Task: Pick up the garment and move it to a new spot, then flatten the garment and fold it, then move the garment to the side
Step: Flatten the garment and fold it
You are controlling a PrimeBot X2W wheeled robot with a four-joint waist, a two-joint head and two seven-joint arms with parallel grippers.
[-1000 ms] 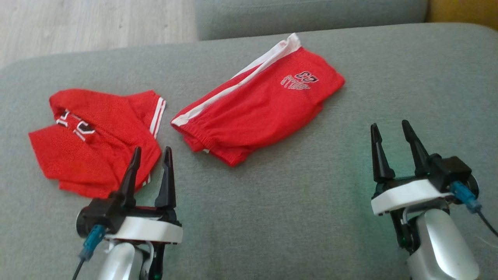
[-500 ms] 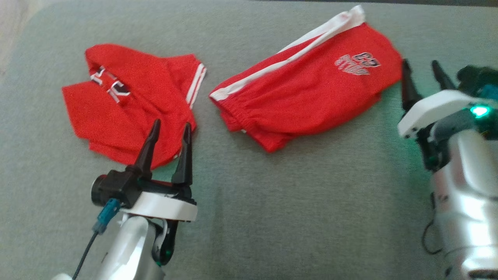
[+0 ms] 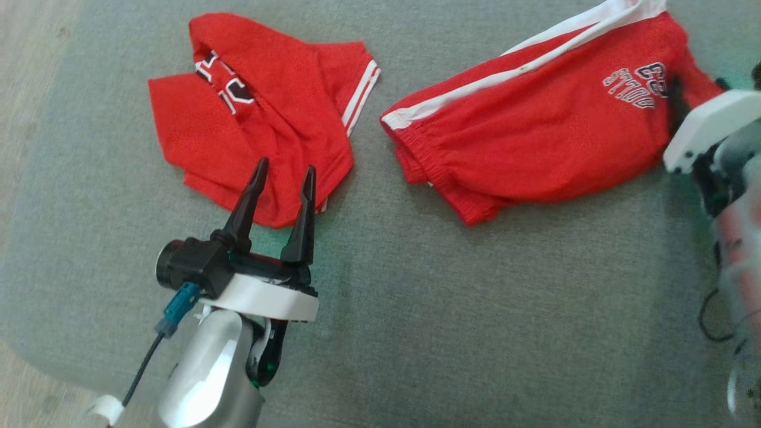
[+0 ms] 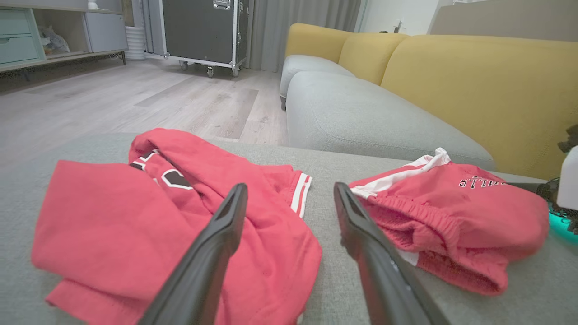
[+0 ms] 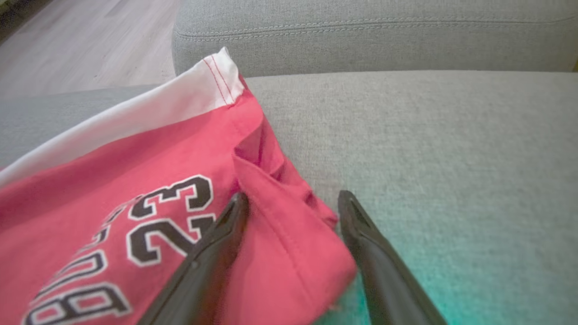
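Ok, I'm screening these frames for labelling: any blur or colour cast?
Head view: right arm smeared, shorts fairly crisp. Left wrist view: sharp, though its fingers look soft up close. Right wrist view: green glow tints the cushion by the fingers.

Two red garments lie on one grey sofa cushion (image 3: 475, 309): one pair of red shorts (image 3: 535, 137) and one red top (image 3: 261, 119) (each trimmed in white). There are two grippers, the left gripper (image 3: 285, 165) and the right gripper (image 5: 293, 195), each with two dark fingers (image 4: 212, 253), four altogether. The left wrist view adds one wheeled black case (image 4: 205, 29) and three yellow back cushions (image 4: 478, 90).
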